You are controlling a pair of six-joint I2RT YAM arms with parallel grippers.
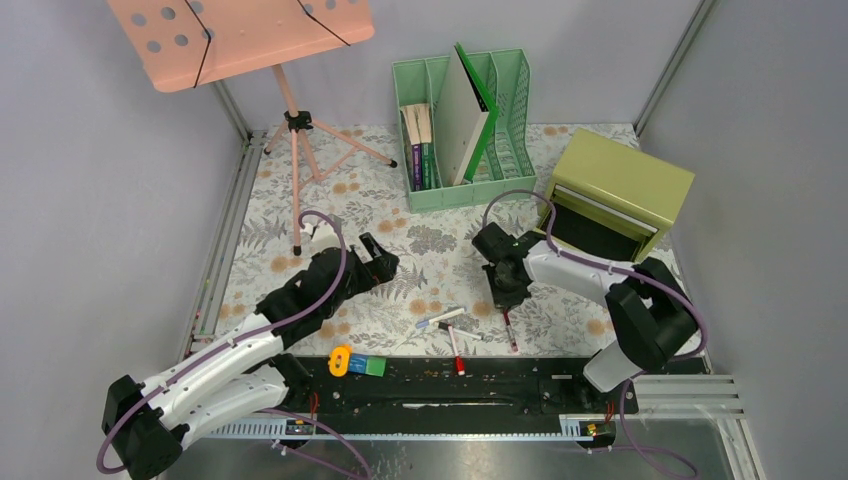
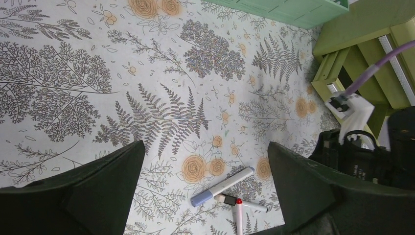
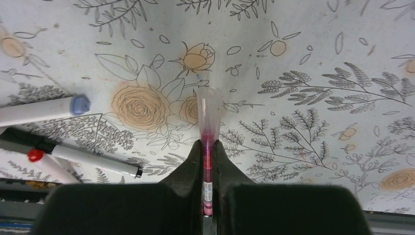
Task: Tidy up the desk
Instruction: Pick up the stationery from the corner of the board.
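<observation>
The desk [image 1: 290,250] is a pale fern-and-flower cloth top inside metal rails. My right gripper [image 1: 507,292] is shut on a red pen [image 1: 510,330]; in the right wrist view the gripper [image 3: 208,147] pinches the pen [image 3: 208,117] lengthwise, its clear cap sticking out low over the cloth. My left gripper [image 1: 378,262] is open and empty above the cloth; the left wrist view shows its jaws wide apart [image 2: 205,147]. A blue-capped marker [image 2: 222,187], a black-and-white pen [image 3: 93,160] and a red-capped marker [image 1: 457,352] lie together near the front.
A green file organizer [image 1: 465,125] with books stands at the back. An olive drawer box [image 1: 615,190] sits open at back right. A pink music stand [image 1: 290,130] stands at back left. A yellow, blue and green item [image 1: 356,363] lies on the black front rail.
</observation>
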